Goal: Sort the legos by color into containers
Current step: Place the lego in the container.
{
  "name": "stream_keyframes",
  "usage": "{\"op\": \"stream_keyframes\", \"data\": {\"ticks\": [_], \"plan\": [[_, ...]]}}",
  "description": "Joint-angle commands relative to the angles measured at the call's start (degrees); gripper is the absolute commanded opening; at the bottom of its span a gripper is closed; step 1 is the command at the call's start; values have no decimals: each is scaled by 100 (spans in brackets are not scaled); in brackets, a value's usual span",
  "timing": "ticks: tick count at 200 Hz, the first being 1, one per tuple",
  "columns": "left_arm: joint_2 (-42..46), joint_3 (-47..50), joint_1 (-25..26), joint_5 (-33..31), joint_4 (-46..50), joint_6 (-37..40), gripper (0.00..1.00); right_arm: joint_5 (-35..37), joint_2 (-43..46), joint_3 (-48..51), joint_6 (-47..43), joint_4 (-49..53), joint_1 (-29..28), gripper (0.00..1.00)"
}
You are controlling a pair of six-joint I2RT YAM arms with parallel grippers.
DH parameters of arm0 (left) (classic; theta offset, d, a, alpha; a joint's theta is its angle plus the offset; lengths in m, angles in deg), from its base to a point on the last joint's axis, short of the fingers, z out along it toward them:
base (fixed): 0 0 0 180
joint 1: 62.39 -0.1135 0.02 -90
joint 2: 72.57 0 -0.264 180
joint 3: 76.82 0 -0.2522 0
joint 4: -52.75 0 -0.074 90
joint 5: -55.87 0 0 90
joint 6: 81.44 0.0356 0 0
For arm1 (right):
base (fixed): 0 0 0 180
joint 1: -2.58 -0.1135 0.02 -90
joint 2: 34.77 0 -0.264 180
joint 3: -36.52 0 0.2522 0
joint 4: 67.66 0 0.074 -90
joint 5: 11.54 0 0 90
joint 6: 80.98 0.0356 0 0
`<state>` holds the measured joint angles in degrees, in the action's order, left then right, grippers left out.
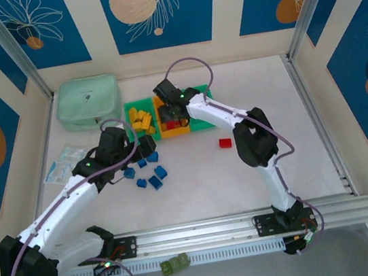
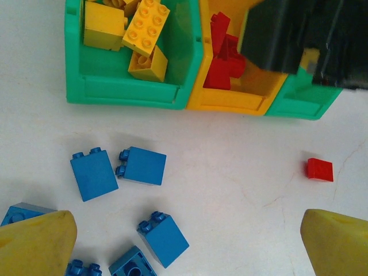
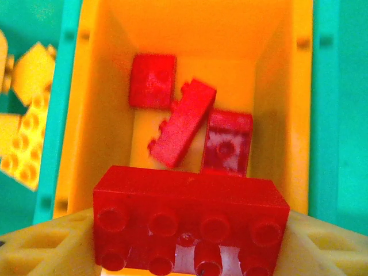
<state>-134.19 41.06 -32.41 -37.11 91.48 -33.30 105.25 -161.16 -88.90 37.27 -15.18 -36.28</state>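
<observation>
Three joined containers stand at the back: a green bin [image 2: 126,92] with yellow legos [image 2: 146,26], an orange bin [image 3: 103,115] with three red legos [image 3: 183,122], and another green bin [image 2: 293,98]. My right gripper [image 3: 190,241] hangs over the orange bin, shut on a long red lego [image 3: 190,207] that spans both fingers. My left gripper [image 2: 188,241] is open above the table, with several blue legos [image 2: 165,238] lying loose to its left and below it. One small red lego [image 2: 319,169] sits alone on the table to the right.
A mint-green zip pouch [image 1: 88,102] lies at the back left, a clear plastic packet [image 1: 64,162] at the left edge. An olive knobbly block [image 1: 176,264] rests on the metal rail [image 1: 251,224] in front of the arm bases.
</observation>
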Motion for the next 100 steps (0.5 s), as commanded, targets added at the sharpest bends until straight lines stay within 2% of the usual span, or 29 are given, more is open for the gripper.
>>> {"op": "stream_keyframes", "data": {"ticks": [1,38,100], "plan": [[-58,-73,-88,166,131,132,99,-50,-313,-743,-238,488,62,70],[-125,-108,-97,201,92,161,99,-58,-157,-805,-308,570,53,77],[-287,-89,-82,618,-146,27,99,-275,1269,781,-177,170,140,84]]}}
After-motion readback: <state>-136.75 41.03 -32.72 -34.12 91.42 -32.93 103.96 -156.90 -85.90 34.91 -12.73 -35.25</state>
